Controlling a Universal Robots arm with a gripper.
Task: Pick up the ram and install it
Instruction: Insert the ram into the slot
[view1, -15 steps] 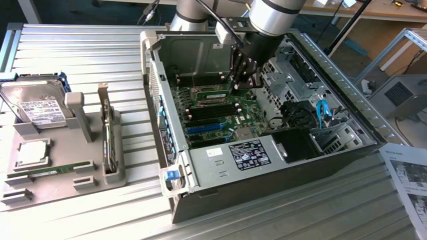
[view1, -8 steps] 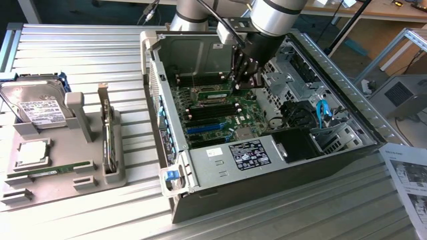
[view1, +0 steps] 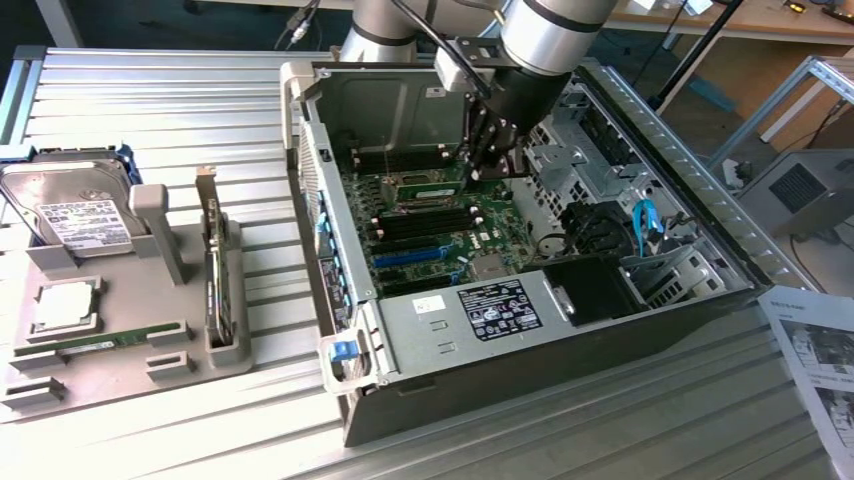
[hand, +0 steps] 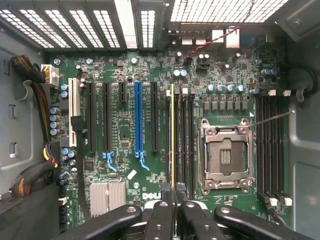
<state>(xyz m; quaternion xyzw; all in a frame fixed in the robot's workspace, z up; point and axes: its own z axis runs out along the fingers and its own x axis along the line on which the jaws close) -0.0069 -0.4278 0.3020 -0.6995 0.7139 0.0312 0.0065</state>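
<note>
my pincer (view1: 483, 165) reaches down into the open computer case (view1: 441, 335) on the worktop (view1: 160, 100), jaws closed tight on the ram (hand: 173, 130), gripped by one end and seen on edge. in the wrist view the stick hangs over the motherboard (hand: 125, 100), in line with the long black slots (hand: 186, 140) just beside the processor socket (hand: 224, 157). whether it touches a slot i cannot tell. on the exterior view's left, a grey tray (view1: 120, 372) carries a hard drive (view1: 74, 215).
</note>
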